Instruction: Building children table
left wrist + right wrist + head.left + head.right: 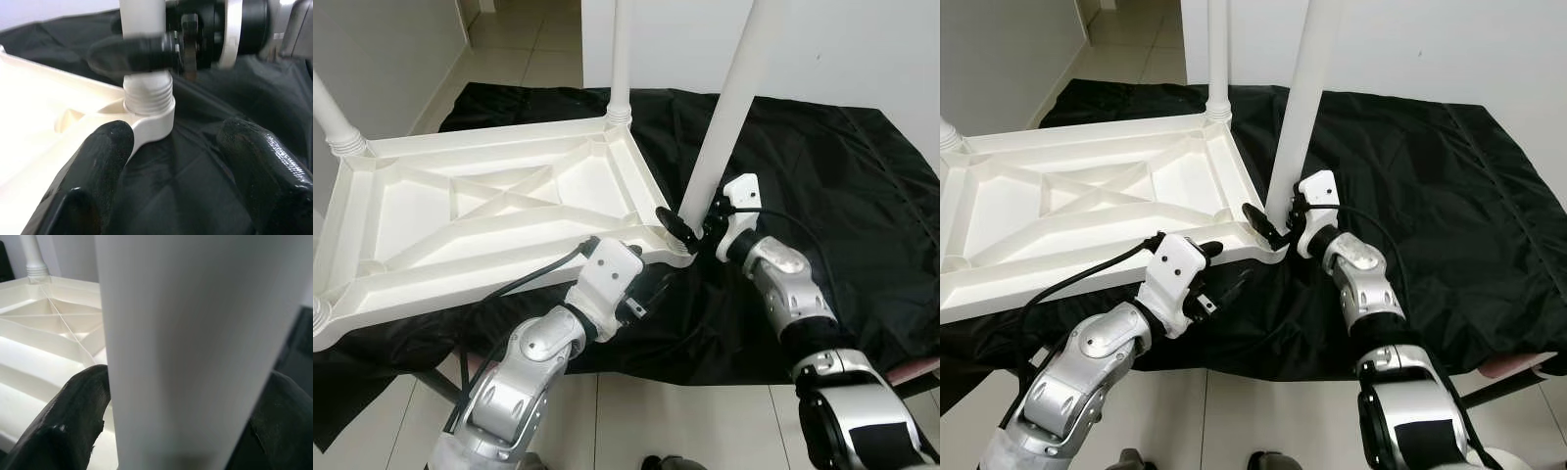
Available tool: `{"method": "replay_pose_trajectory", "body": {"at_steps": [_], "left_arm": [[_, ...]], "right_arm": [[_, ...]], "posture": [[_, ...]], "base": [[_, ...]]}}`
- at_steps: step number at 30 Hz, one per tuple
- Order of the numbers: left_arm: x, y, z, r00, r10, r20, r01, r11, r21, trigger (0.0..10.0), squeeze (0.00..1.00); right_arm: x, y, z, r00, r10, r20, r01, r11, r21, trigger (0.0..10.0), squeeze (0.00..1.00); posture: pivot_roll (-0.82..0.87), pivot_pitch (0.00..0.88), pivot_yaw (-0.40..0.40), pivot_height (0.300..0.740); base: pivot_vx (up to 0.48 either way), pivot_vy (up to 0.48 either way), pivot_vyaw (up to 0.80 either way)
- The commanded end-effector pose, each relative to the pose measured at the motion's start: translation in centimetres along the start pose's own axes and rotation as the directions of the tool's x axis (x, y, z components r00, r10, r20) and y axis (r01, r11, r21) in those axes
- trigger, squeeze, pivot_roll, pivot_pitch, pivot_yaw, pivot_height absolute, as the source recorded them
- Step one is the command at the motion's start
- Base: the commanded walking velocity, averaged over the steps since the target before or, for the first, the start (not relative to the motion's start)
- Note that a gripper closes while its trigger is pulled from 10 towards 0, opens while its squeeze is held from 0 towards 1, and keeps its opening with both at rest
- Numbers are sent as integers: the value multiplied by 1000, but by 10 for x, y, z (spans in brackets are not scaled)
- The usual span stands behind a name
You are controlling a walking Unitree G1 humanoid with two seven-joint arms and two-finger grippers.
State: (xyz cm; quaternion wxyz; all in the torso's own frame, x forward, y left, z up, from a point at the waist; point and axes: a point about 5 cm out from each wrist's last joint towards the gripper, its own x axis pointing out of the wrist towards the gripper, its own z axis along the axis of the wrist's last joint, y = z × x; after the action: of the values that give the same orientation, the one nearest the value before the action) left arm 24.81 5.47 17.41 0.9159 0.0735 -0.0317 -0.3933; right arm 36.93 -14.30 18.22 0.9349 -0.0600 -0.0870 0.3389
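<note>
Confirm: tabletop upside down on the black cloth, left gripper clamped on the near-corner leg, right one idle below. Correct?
Not quite: the arms are swapped. The right gripper is shut on the near-corner leg; the right wrist view shows its fingers on both sides of it. The left gripper sits open just below that corner. The tabletop does lie upside down on the black cloth.

Right pincer (690, 227) and table leg (724, 117) block the corner socket (149, 110).

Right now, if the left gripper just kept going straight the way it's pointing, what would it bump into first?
Probably the table's corner socket, where the white leg screws in. The left gripper points at it with open fingers; depth is hard to judge.
</note>
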Motion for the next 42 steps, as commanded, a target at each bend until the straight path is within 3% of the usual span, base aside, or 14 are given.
{"method": "replay_pose_trajectory", "body": {"at_steps": [1, 2, 3, 4, 5, 6, 17, 18, 25, 30, 42], "left_arm": [[-1, 3, -6, 998, 56, -32, -56, 998, -18, 10000, 0], [-1, 2, -7, 997, 57, -42, -58, 998, -23, 10000, 0], [0, 1, -8, 997, 56, -49, -57, 998, -29, 10000, 0], [0, 1, -8, 997, 57, -50, -58, 998, -29, 10000, 0], [0, 1, -8, 997, 57, -50, -58, 998, -29, 10000, 0], [0, 1, -8, 997, 58, -50, -60, 998, -27, 10000, 0], [-1, 2, -5, 997, 61, -53, -63, 998, -26, 10000, 0], [-1, 2, -5, 997, 61, -55, -63, 998, -28, 10000, 0], [-2, 2, -4, 996, 61, -57, -62, 998, -22, 10000, 0], [-2, 2, -4, 996, 64, -59, -65, 998, -21, 10000, 0], [-2, 5, -6, 994, 80, -81, -83, 996, -32, 10000, 0]], "right_arm": [[-3, -2, -4, 1000, 8, -20, -8, 1000, -2, 9137, 0], [-2, -4, -4, 1000, 19, -25, -19, 1000, -3, 4941, 0], [-2, -6, -5, 999, 25, -34, -25, 1000, -3, 3882, 0], [-2, -6, -6, 999, 30, -42, -30, 1000, 1, 941, 0], [-2, -6, -6, 999, 30, -42, -30, 1000, 1, 941, 0], [-3, -7, -7, 998, 39, -49, -39, 999, 4, 0, 0], [-5, -10, -15, 996, 55, -73, -53, 998, 23, 0, 0], [-5, -10, -18, 995, 49, -88, -45, 998, 44, 10000, 0], [-3, -9, -21, 996, 18, -85, -9, 995, 98, 10000, 0], [-1, -9, -19, 997, -20, -71, 26, 996, 91, 10000, 0], [9, -3, -15, 963, -261, -73, 265, 963, 49, 10000, 0]], "posture": [[1, 82, -26, 740], [3, 84, -26, 740], [3, 87, -27, 740], [3, 87, -27, 740], [3, 87, -27, 740], [5, 93, -28, 740], [7, 101, -27, 740], [8, 101, -26, 740], [10, 103, -28, 740], [10, 103, -31, 740], [6, 88, -35, 740]], "base": [[0, 0, 0], [0, 0, 0], [0, 0, 0], [0, 0, 0], [0, 0, 0], [0, 0, 0], [0, 0, 0], [0, 0, 0], [0, 0, 0], [0, 0, 0], [0, 0, 0]]}}
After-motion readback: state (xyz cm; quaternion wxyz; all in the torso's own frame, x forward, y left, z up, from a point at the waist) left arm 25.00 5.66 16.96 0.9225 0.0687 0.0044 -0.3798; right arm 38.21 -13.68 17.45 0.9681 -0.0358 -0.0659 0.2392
